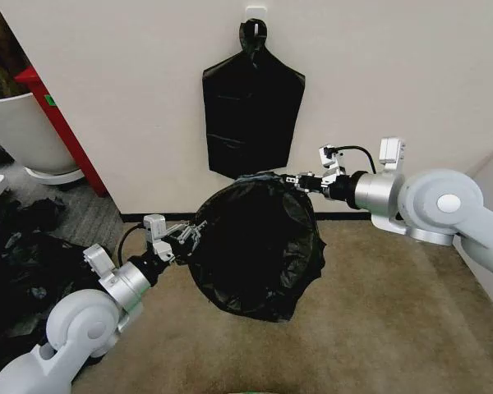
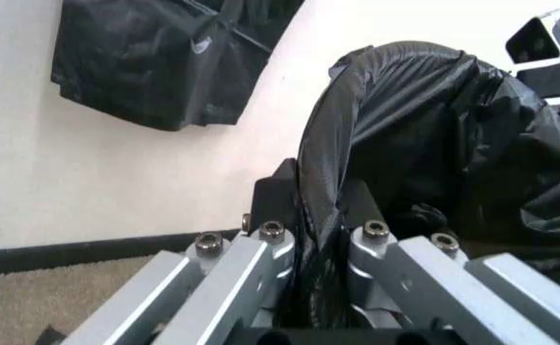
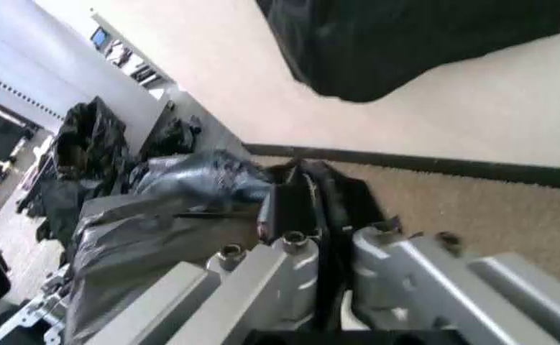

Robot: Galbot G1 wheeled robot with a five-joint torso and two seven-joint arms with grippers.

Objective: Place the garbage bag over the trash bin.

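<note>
The garbage bag [image 1: 255, 246] is held stretched open above the carpet, its rim clamped by the left gripper [image 1: 187, 234] and the right gripper [image 1: 300, 180]. The left pinch should be kept firm while the right gripper opens to let go and grip anew.

Black plastic against cream wall and tan carpet

The garbage bag [image 1: 259, 246] is glossy black, as is the flat bag bundle [image 1: 251, 111] above it on the cream wall [image 1: 131, 98]; left of the bundle stand a white tub [image 1: 20, 131] and a red post [image 1: 62, 123].
</note>
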